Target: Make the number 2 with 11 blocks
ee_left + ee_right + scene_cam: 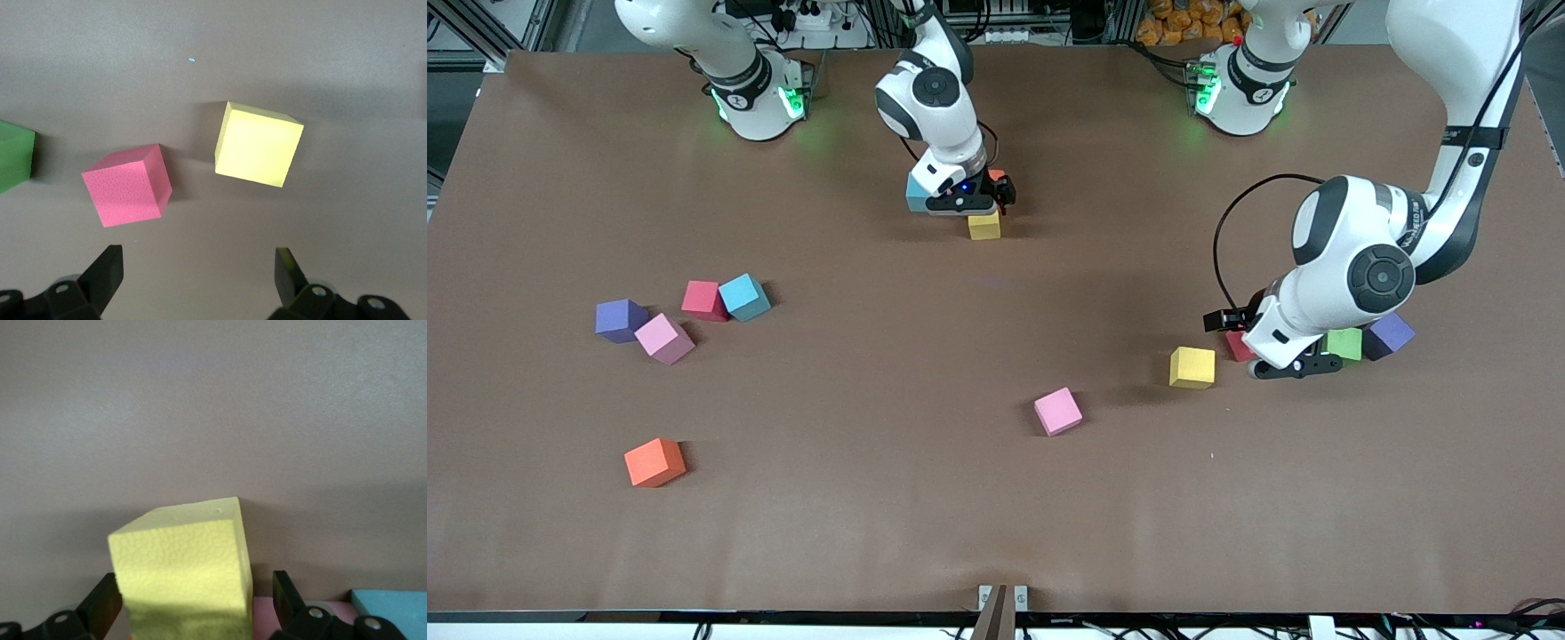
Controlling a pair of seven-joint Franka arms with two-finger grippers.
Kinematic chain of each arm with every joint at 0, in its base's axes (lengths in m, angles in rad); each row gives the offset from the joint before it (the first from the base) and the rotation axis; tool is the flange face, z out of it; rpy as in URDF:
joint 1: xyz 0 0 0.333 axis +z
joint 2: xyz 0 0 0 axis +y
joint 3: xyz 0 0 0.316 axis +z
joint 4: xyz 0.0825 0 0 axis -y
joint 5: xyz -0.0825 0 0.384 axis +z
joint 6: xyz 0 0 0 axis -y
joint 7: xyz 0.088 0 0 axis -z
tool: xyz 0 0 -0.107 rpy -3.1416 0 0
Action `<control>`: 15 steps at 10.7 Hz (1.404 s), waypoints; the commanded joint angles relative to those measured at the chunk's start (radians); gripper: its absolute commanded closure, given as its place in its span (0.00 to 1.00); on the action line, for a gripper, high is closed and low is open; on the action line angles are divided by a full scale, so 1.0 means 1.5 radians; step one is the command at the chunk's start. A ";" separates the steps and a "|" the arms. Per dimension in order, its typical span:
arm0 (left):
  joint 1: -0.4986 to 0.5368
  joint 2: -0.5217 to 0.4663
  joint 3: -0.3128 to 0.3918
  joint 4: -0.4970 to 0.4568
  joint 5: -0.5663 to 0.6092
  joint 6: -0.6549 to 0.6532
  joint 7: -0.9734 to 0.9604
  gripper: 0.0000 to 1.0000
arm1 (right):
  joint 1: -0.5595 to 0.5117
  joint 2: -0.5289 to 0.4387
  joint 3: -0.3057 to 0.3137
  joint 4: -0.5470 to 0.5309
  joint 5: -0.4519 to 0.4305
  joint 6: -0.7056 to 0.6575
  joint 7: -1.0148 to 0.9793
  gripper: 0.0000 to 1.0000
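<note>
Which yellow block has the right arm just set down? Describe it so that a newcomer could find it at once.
Start at the right hand, low over the table in front of the robots' bases. The yellow block sits directly under its open fingers. A blue block lies beside it; the other yellow block lies much nearer the front camera, by the left hand.
</note>
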 commanded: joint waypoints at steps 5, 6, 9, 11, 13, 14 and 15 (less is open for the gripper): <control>0.000 0.005 -0.003 0.035 0.018 -0.013 0.015 0.00 | 0.007 -0.010 -0.007 0.014 -0.009 -0.007 0.021 0.00; 0.000 0.005 -0.003 0.039 0.018 -0.013 0.015 0.00 | 0.006 -0.012 -0.008 0.017 -0.009 -0.014 0.016 0.00; 0.001 0.004 -0.003 0.040 0.017 -0.013 0.025 0.00 | 0.001 -0.020 -0.018 0.029 -0.010 -0.042 -0.021 0.00; 0.002 0.004 -0.003 0.042 0.017 -0.013 0.025 0.00 | 0.000 -0.022 -0.031 0.029 -0.011 -0.047 -0.047 0.00; 0.002 0.005 -0.003 0.058 0.018 -0.014 0.030 0.00 | -0.002 -0.023 -0.045 0.032 -0.034 -0.054 -0.055 0.00; 0.004 0.005 -0.003 0.069 0.017 -0.014 0.035 0.00 | -0.007 -0.023 -0.057 0.042 -0.061 -0.070 -0.059 0.00; 0.005 0.005 -0.003 0.077 0.017 -0.013 0.044 0.00 | -0.023 -0.032 -0.070 0.065 -0.076 -0.110 -0.078 0.00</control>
